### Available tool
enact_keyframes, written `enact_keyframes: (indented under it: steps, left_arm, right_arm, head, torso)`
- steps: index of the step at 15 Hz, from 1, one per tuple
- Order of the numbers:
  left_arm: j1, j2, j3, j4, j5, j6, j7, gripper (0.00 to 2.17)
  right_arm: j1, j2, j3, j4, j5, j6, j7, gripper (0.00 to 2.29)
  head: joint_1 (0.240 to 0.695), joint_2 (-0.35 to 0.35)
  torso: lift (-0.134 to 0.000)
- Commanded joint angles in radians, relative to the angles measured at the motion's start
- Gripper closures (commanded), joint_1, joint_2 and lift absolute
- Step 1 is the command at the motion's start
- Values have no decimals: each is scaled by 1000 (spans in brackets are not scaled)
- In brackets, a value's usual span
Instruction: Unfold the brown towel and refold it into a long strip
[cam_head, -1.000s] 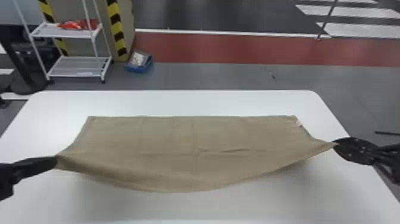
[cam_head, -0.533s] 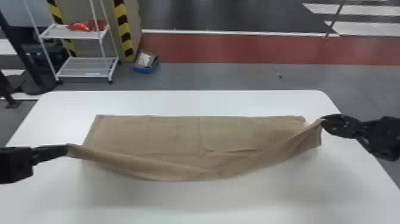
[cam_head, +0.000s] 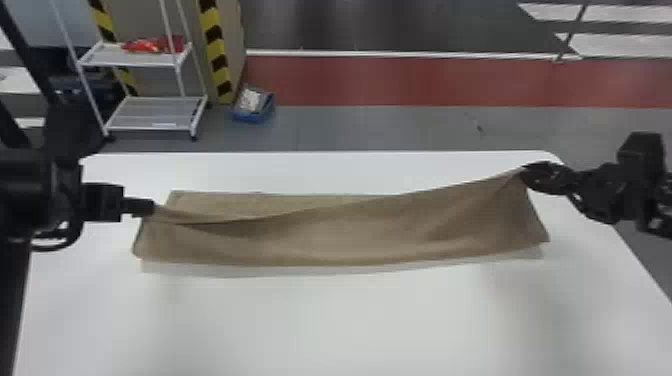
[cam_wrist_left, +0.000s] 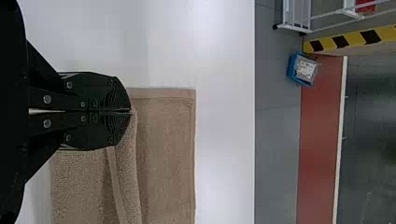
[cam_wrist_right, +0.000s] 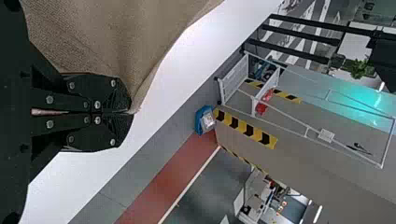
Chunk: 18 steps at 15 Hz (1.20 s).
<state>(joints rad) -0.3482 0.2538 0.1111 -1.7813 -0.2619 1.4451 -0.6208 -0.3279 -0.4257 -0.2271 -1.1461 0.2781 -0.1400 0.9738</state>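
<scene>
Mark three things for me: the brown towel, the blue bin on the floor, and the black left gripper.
Brown cloth towel (cam_head: 350, 237): head view, middle of its lifted layer.
Blue open bin on the floor (cam_head: 253, 118): head view, front wall.
Black left gripper (cam_wrist_left: 131, 111): left wrist view, between its fingertips.

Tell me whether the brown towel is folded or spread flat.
Partly folded: the left end effector and right end effector hold one edge of the towel raised over its lower layer.

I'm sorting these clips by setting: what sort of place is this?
Probably a workshop or robotics lab: a white wheeled shelf rack, yellow-and-black hazard striping and a red floor strip lie beyond the white table.
</scene>
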Motion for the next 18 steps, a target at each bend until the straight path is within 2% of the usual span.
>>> enact_keyframes:
  steps: [1, 2, 3, 5, 7, 9, 10, 12, 14, 15, 16, 18]
  left_arm:
    - [-83, -2, -54, 141, -7, -111, 30, 950]
    - [-86, -5, -59, 163, -7, -145, 41, 248]
    - [-86, -8, -59, 186, -13, -173, 50, -2]
    - [-84, -10, -57, 272, -13, -295, 84, -2]
    - [-86, 2, -36, 353, -11, -418, 104, 29]
    - [-78, 10, 15, 395, 7, -501, 85, 29]
    - [-78, 16, 61, 411, 36, -513, 53, 39]
    - [-66, 58, 97, 418, 122, -482, 13, 39]
    - [-66, 78, 151, 411, 184, -372, -73, 53]
    - [-64, 101, 170, 410, 230, -301, -120, 97]
    - [-66, 110, 179, 410, 239, -262, -152, 100]
    - [-63, 108, 174, 408, 237, -237, -181, 157]
  right_arm:
    - [-43, -1, 28, 109, 3, -72, -26, 1649]
    - [-49, 1, 43, 131, 6, -85, -47, 1646]
    - [-49, 4, 54, 146, 7, -97, -76, 1646]
    - [-57, 8, 61, 175, 7, -115, -112, 1649]
    - [-66, 8, 68, 204, 7, -140, -152, 1649]
    - [-68, 7, 66, 210, 7, -143, -185, 1646]
    - [-68, 8, 66, 213, 3, -146, -208, 1646]
    - [-68, 12, 68, 213, 0, -149, -216, 1642]
    - [-68, 12, 68, 221, 0, -149, -216, 1642]
    - [-68, 12, 68, 224, -2, -149, -216, 1642]
    - [-66, 13, 68, 227, -3, -149, -216, 1642]
    - [-63, 19, 71, 227, -2, -149, -216, 1642]
  head:
    - [695, -23]
    - [695, -24]
    - [695, -24]
    - [695, -20]
    - [695, -13]
    - [695, -2]
    - [695, 2]
    - [695, 6]
    - [695, 15]
    - [695, 20]
    - [695, 19]
    - [695, 17]
  torso:
    - [-122]
    - [-122]
    - [-122]
    - [-122]
    - [-122]
    - [-122]
    - [-122]
    - [-122]
    - [-122]
    - [-122]
    - [-122]
    - [-122]
